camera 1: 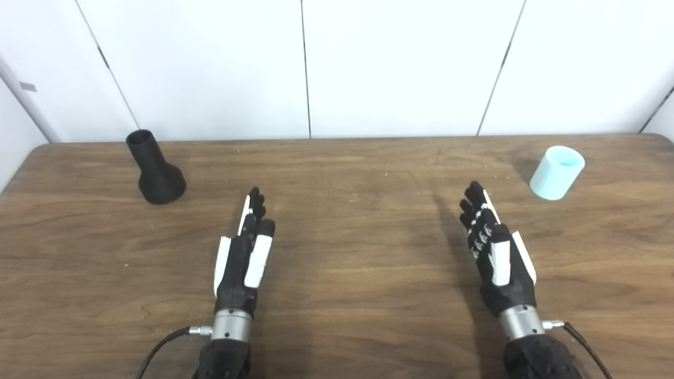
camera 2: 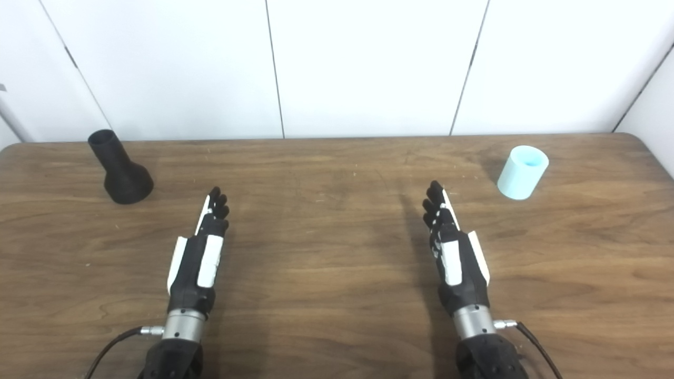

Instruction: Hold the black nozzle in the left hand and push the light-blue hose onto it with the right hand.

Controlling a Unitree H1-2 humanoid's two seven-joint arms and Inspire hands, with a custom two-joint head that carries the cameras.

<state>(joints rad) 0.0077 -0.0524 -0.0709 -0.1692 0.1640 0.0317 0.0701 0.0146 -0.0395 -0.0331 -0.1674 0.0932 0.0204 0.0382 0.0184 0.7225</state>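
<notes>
The black nozzle stands on its wide base at the far left of the table, narrow open end up. A short light-blue hose piece stands upright at the far right. My left hand hovers over the table's near middle-left, fingers straight and apart, holding nothing; the nozzle is further back and to its left. My right hand is likewise open and empty, with the hose behind it and to its right. Neither hand touches anything.
The wooden table runs back to a white panelled wall. A cable leaves each wrist at the bottom edge. Nothing else lies on the table between the hands and the two parts.
</notes>
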